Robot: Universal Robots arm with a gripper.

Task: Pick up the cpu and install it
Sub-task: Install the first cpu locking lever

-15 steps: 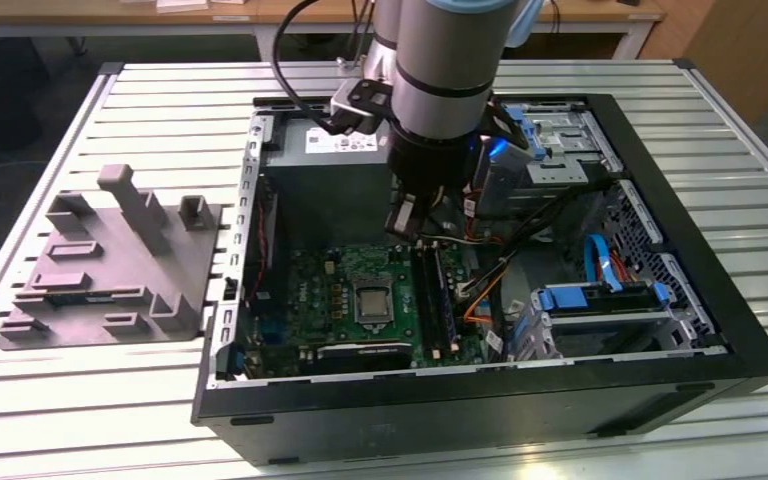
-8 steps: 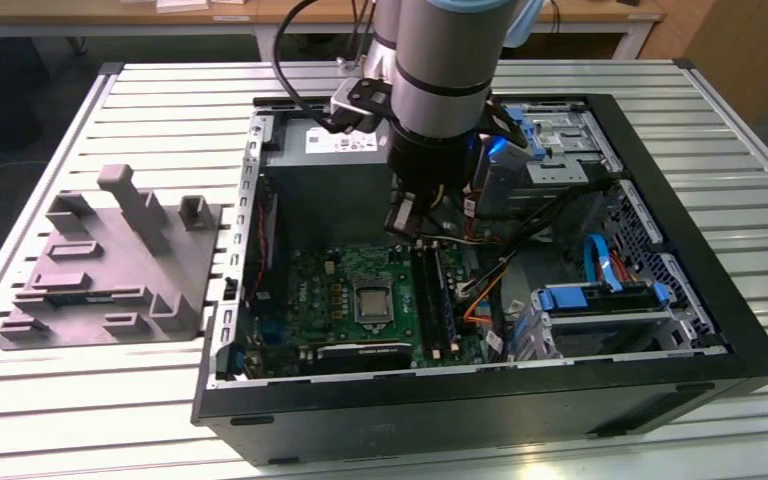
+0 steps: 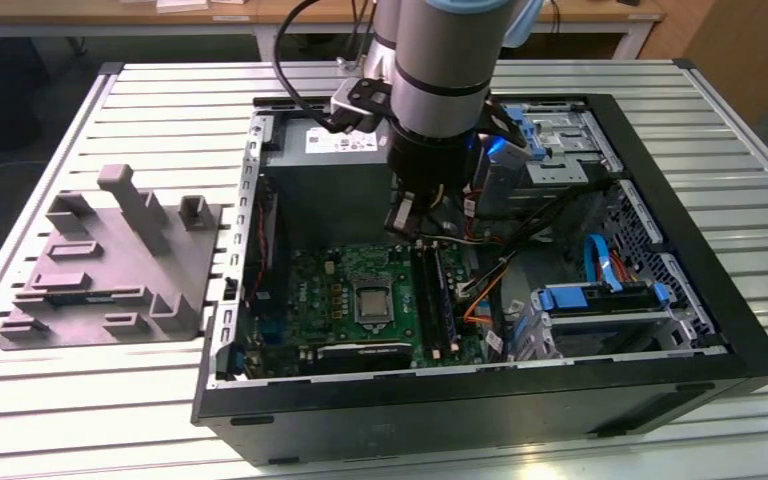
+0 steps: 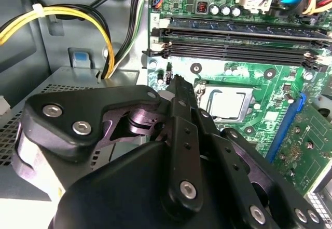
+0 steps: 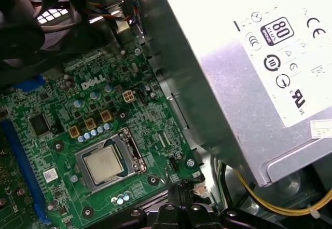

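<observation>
Over the open case: the arm [image 3: 438, 90] reaches down, its gripper [image 3: 418, 228] hanging above the motherboard [image 3: 344, 300].
Cpu: seated flat in its socket on the board, silvery top showing, in the exterior view [image 3: 372, 301] and in both wrist views [image 4: 227, 104] [image 5: 102, 165].
Gripper: fingers [image 4: 182, 104] pressed together, holding nothing, apart from the cpu; tips near the board's edge beside the socket [image 5: 179, 190].
Memory slots: dark bars just beyond the socket [image 4: 244, 50].
Power supply: grey box with white label, beside the board [image 5: 249, 78]; yellow wires run under it [image 5: 270, 200].
Tray: grey moulded, with upright posts, on the table at the exterior view's left, well apart from the case [image 3: 111, 265].
</observation>
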